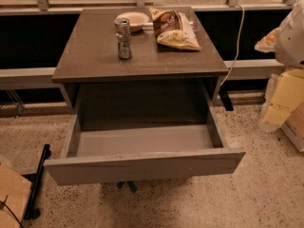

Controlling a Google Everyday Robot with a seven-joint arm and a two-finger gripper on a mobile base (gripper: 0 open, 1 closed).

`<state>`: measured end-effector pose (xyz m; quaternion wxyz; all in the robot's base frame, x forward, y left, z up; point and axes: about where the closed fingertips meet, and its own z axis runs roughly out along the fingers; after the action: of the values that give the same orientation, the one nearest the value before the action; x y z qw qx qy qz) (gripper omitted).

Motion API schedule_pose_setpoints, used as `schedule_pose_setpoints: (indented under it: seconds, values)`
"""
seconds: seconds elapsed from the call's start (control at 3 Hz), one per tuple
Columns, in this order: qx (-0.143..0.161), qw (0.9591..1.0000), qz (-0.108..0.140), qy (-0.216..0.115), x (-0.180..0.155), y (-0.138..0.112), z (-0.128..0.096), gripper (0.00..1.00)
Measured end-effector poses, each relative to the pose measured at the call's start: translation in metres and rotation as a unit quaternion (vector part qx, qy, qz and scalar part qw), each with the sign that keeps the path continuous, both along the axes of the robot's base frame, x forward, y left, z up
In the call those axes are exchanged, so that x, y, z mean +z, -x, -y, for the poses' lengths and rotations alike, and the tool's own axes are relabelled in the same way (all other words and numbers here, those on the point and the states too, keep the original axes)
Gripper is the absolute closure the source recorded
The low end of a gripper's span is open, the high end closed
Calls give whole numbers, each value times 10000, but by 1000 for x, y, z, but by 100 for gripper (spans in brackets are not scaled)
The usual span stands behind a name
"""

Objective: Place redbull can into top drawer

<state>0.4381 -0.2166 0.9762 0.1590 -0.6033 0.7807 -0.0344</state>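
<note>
Camera view: redbull can [123,38] upright on tabletop [95,56], slightly left of middle, nearer front edge, just in front of a pale bowl [137,18]. Can label not legible. Crinkled snack bag [175,32] near back-right corner, print unreadable. Top drawer [142,167] pulled open below front edge. Gripper [290,34] at right edge; wide open, holding nothing.

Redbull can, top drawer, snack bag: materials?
Redbull can: metal by its glints, silvery top. Top drawer: matte grey-brown panel, likely laminated board. Snack bag: crinkled glossy film, probably plastic. Claw in view; pale bulk at right edge is claw and arm.
</note>
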Motion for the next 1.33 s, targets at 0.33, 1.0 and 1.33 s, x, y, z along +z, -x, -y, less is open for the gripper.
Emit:
schedule_pose_setpoints:
  seconds: [0.33, 1.0, 1.33]
  values:
    - [2, 10000, 19, -10, 1, -1, -1, 0]
    - [81, 9951, 611, -774, 21, -65, -42, 0]
    - [93, 9846, 871, -1511, 28, -104, -64, 0]
